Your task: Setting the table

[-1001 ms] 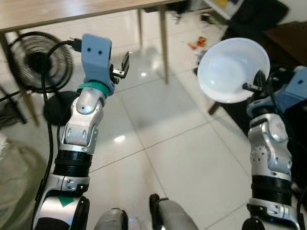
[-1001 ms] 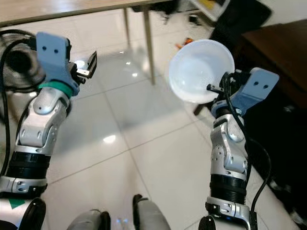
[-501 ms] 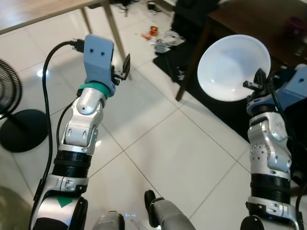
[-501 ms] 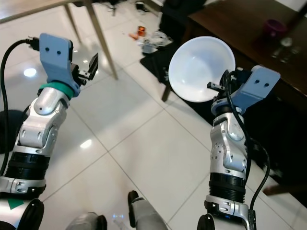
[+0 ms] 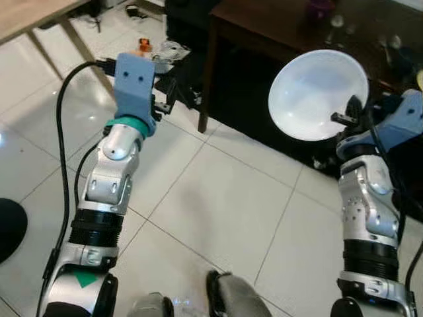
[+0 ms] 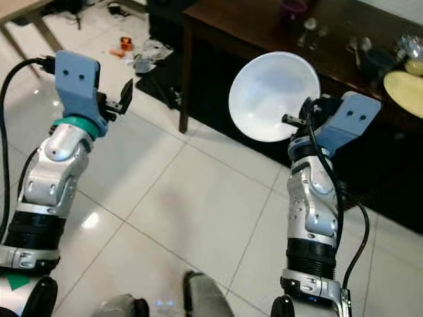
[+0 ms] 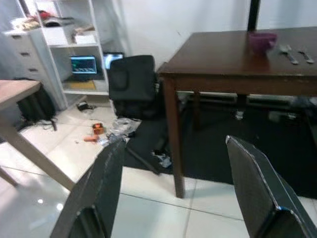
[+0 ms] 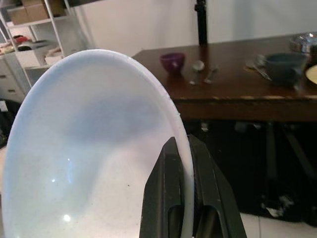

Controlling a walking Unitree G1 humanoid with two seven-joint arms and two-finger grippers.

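Observation:
My right gripper (image 5: 346, 119) is shut on the rim of a white bowl (image 5: 317, 92), held up on its edge at chest height; the right wrist view shows the two fingers (image 8: 171, 198) pinching the rim of the bowl (image 8: 89, 163). My left gripper (image 7: 176, 144) is raised on the left, open, with nothing between its fingers. Ahead to the right stands a dark wooden table (image 6: 238, 20). On it are a purple cup (image 6: 293, 8), spoons (image 8: 198, 67), a blue-grey bowl (image 8: 282, 67) and a yellow plate (image 6: 406, 82).
White tiled floor (image 5: 218, 198) lies between me and the table. A light wooden table leg (image 5: 73, 39) crosses the upper left. A black office chair (image 7: 131, 84), floor clutter (image 5: 158, 49) and white shelves (image 7: 64, 44) stand left of the dark table. A black fan base (image 5: 10, 228) is at the left edge.
The camera has swung right: the fan and light table slid out to the left and the dark table came into view. Both arms keep their pose, the bowl still held.

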